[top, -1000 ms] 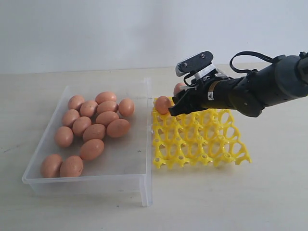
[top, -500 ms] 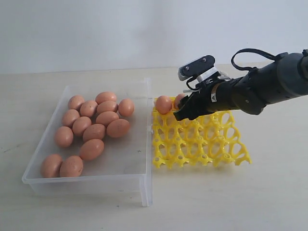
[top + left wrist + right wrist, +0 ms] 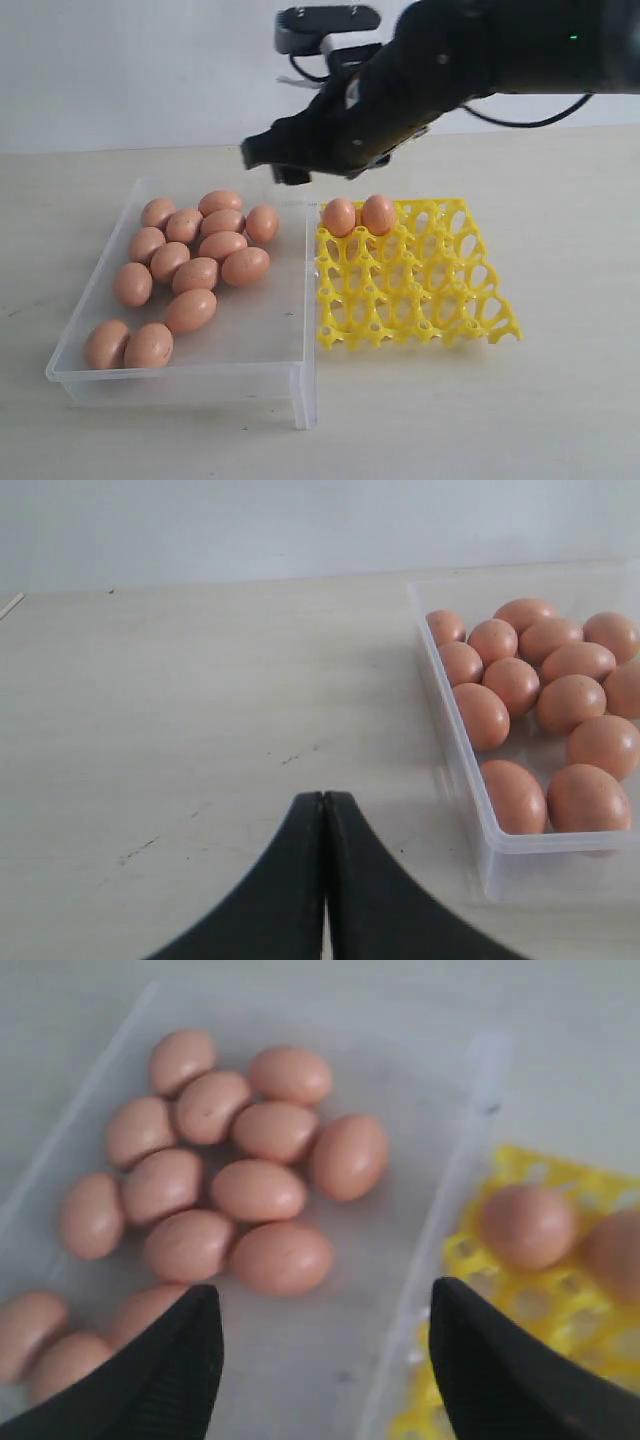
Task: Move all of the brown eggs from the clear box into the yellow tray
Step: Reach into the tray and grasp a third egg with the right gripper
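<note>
Several brown eggs [image 3: 196, 273] lie clustered in the clear box [image 3: 262, 325] on the left. Two more brown eggs [image 3: 339, 217] [image 3: 378, 214] sit side by side in the back-left cups of the yellow tray [image 3: 430, 290]. My right gripper [image 3: 278, 160] hangs above the box's far right corner, open and empty. Its wrist view looks down on the eggs [image 3: 258, 1190], the box wall [image 3: 440, 1210] and the tray eggs [image 3: 527, 1225], with the right gripper [image 3: 320, 1305] spread wide. My left gripper [image 3: 324, 798] is shut on nothing over bare table, left of the box [image 3: 455, 770].
The pale tabletop [image 3: 560, 200] surrounds box and tray, with a white wall behind. The box's right wall runs close along the tray's left edge. The left arm is out of the exterior view.
The right gripper set a second egg beside the first in the tray's back row, let go, then rose and swung left over the box's far right corner.
</note>
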{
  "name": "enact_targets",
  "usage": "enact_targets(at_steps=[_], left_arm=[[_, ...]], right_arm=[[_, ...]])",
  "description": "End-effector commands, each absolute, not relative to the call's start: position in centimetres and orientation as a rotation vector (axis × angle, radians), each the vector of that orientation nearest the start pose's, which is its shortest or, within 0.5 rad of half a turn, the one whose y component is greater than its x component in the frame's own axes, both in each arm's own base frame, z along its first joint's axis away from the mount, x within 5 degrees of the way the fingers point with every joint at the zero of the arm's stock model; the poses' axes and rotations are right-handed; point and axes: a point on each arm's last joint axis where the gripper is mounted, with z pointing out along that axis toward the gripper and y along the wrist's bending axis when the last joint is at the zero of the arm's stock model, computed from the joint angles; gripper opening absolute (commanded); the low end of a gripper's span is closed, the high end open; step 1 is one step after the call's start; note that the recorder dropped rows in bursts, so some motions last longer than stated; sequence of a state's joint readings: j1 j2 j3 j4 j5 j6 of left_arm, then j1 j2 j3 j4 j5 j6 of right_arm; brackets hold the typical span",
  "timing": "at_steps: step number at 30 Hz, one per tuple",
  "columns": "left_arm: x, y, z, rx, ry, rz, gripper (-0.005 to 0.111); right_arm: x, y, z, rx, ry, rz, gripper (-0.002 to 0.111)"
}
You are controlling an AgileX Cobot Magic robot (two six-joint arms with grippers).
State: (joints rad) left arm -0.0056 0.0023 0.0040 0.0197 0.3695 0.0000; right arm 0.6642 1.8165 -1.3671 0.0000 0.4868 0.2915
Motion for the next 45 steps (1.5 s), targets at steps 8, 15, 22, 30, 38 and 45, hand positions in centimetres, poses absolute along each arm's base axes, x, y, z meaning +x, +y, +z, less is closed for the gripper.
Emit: enact_targets(at_steps=[8, 15, 22, 30, 38, 45], left_arm=[[5.3, 0.0, 18.1, 0.019, 1.845, 0.009, 0.0], [5.3, 0.0, 18.1, 0.019, 1.845, 0.009, 0.0], [5.3, 0.0, 18.1, 0.019, 1.845, 0.009, 0.0], [5.3, 0.0, 18.1, 0.019, 1.845, 0.009, 0.0], [5.3, 0.0, 18.1, 0.019, 1.845, 0.009, 0.0], [5.3, 0.0, 18.1, 0.019, 1.845, 0.009, 0.0]], right_arm=[[32.2, 33.5, 19.3, -0.442, 2.909, 0.547, 0.058], [33.4, 35.0, 17.4, -0.003, 3.011, 0.595, 0.058], [34.2, 35.8, 14.9, 0.178, 2.995, 0.64, 0.058], [35.4, 37.0, 12.8, 0.182, 2.983, 0.65, 0.051], [35.7, 36.6, 14.8, 0.0, 2.908, 0.616, 0.0], [36.1, 33.7, 21.9, -0.467, 2.507, 0.352, 0.0]])
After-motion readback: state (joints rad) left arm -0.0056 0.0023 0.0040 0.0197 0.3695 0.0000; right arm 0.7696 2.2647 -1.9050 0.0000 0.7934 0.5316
